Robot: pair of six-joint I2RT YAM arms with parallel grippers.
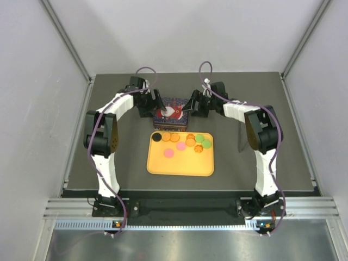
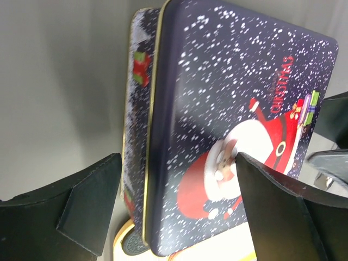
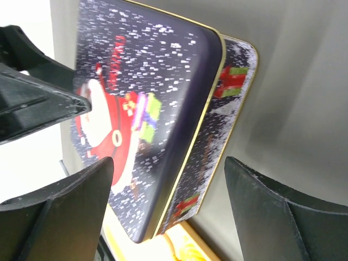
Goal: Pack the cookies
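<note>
Glossy printed tin (image 2: 228, 109); cookies (image 1: 190, 142) perhaps plastic

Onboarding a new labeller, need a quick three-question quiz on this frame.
1. True or false: the Christmas tin has its lid on.
2. Where do the cookies lie? A) inside the tin B) on the yellow tray C) on the bare table
3. What colour is the cookie at the tray's far-left corner?
Key: 1 true; 2 B; 3 black, the black cookie.

Dark grey table (image 1: 296, 157) enclosed by plain white walls (image 1: 32, 109), evenly lit.
</note>
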